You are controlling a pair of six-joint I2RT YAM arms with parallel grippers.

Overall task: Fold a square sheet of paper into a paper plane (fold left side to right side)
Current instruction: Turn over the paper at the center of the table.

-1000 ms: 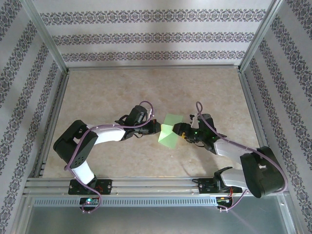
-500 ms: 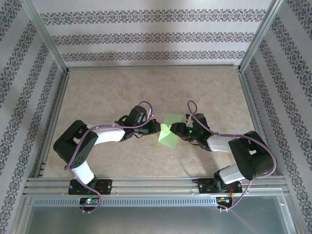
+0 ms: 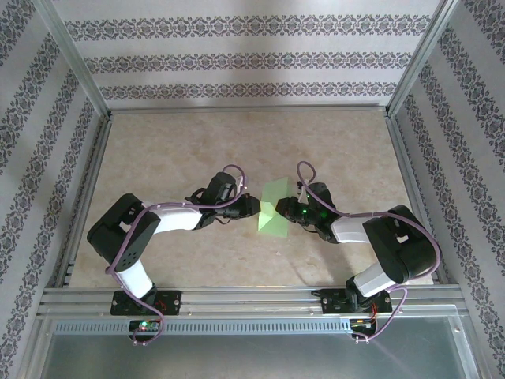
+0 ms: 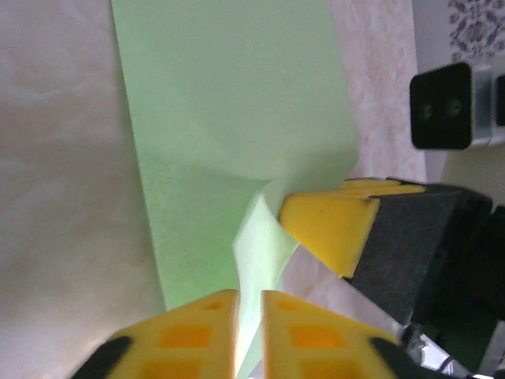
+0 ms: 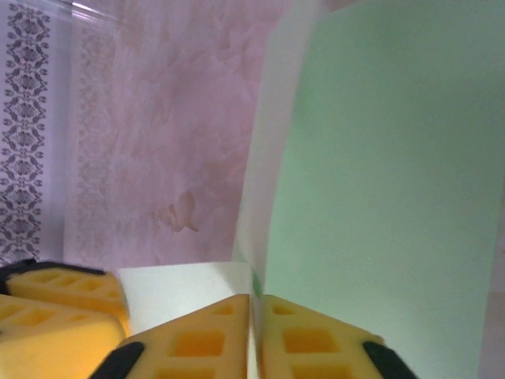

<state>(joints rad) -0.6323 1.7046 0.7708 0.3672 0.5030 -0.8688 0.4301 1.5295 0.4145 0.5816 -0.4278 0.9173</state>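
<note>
The square sheet of paper (image 3: pixel 274 215) is light green, partly folded, and lying on the table between the two arms. My left gripper (image 3: pixel 256 207) is at its left edge. In the left wrist view a raised flap of the sheet (image 4: pixel 229 118) runs into the narrow gap of my left gripper (image 4: pixel 249 332), whose jaws stand slightly apart. My right gripper (image 3: pixel 289 210) is at the right edge. In the right wrist view my right gripper (image 5: pixel 255 335) is closing on the sheet's (image 5: pixel 379 197) edge, with a narrow gap between its fingers (image 5: pixel 197 343).
The beige marbled tabletop (image 3: pixel 173 150) lies bare around the arms. Metal frame rails (image 3: pixel 237 300) run along the near edge, and patterned walls (image 3: pixel 252 59) stand at the back and sides. The two grippers are only a few centimetres apart.
The right gripper has moved left onto the paper's right edge and is closing on it. The left gripper's jaws have parted slightly. The paper has stayed in about the same place.
</note>
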